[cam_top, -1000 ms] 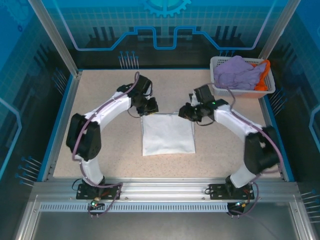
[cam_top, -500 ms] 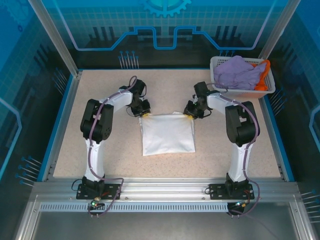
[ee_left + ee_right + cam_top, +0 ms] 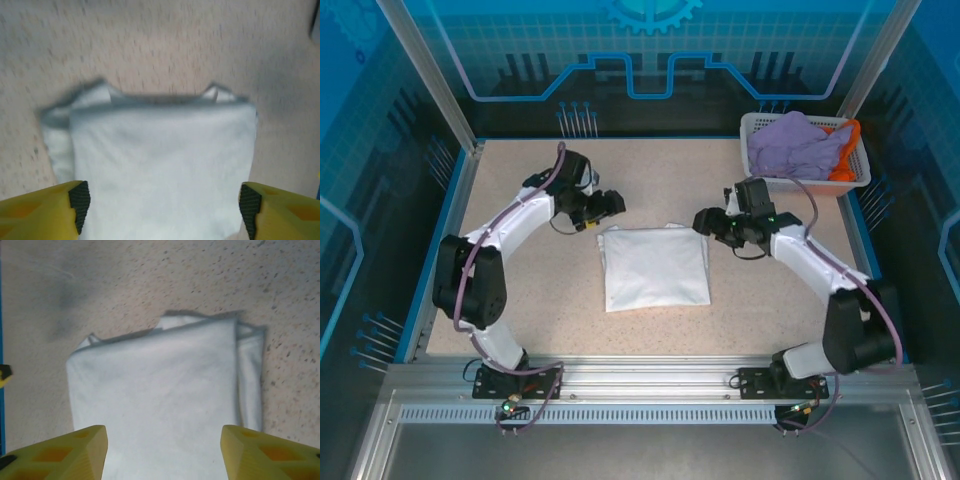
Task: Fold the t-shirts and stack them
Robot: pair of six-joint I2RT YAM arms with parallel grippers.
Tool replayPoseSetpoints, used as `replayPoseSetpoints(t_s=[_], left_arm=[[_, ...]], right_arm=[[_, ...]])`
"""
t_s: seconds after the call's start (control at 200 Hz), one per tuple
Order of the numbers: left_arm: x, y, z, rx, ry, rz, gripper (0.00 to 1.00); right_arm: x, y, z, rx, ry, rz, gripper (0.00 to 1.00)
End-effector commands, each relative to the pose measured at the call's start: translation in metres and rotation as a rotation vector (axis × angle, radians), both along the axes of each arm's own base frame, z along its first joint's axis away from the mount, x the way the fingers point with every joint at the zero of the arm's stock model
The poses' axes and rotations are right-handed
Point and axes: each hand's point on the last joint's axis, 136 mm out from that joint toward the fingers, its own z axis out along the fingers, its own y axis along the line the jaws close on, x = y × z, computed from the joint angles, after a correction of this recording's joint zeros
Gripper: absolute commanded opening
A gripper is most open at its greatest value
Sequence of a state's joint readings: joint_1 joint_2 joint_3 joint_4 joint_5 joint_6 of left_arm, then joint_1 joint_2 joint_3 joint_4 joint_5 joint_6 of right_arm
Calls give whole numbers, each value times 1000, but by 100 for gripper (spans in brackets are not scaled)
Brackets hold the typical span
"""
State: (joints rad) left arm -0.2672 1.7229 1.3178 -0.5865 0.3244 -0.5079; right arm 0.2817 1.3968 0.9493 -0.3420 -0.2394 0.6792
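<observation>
A white t-shirt (image 3: 655,266) lies folded into a flat rectangle in the middle of the table. It also shows under my left wrist (image 3: 165,160) and under my right wrist (image 3: 160,400). My left gripper (image 3: 610,204) hovers just off its far left corner, open, nothing between the yellow fingers (image 3: 50,212). My right gripper (image 3: 704,220) hangs at the far right corner, open too, with empty fingers (image 3: 65,452). A lavender t-shirt (image 3: 798,145) and an orange t-shirt (image 3: 847,160) lie bunched in the basket.
A white lattice basket (image 3: 756,130) stands at the back right corner of the speckled table (image 3: 520,290). Blue rails edge the table on both sides, and a metal frame runs along the near edge.
Both grippers have opened and let go of the white shirt's far corners. Both arms have drawn back and outward from the shirt, which now lies flat.
</observation>
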Motion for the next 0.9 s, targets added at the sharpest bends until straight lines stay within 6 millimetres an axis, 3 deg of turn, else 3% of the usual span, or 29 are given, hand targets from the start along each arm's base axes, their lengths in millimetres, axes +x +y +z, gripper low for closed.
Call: replayPoseSetpoints(t_s=[0.0,0.13,0.26,0.415,0.495,0.59,0.895], left_arm=[[-48,1,-56,24,136,-106,77],[-62,-1,-88,71,143,-126,75],[-59,-12,-115,121,161,-168,62],[-31,-15,-125,209,145,-141,32],[-12,4,-124,340,118,-110,19],[13,36,-117,481,86,-79,13],[88,168,-91,743,6,12,14]], right_arm=[[-25,4,-3,5,-25,34,63],[-49,2,6,-17,-75,57,63],[-68,-7,13,-43,-97,51,64],[-91,-18,12,-60,-84,43,64],[-102,-23,9,-58,-70,31,64],[-118,-28,6,-50,-38,15,64],[-159,-48,15,-77,29,-21,64]])
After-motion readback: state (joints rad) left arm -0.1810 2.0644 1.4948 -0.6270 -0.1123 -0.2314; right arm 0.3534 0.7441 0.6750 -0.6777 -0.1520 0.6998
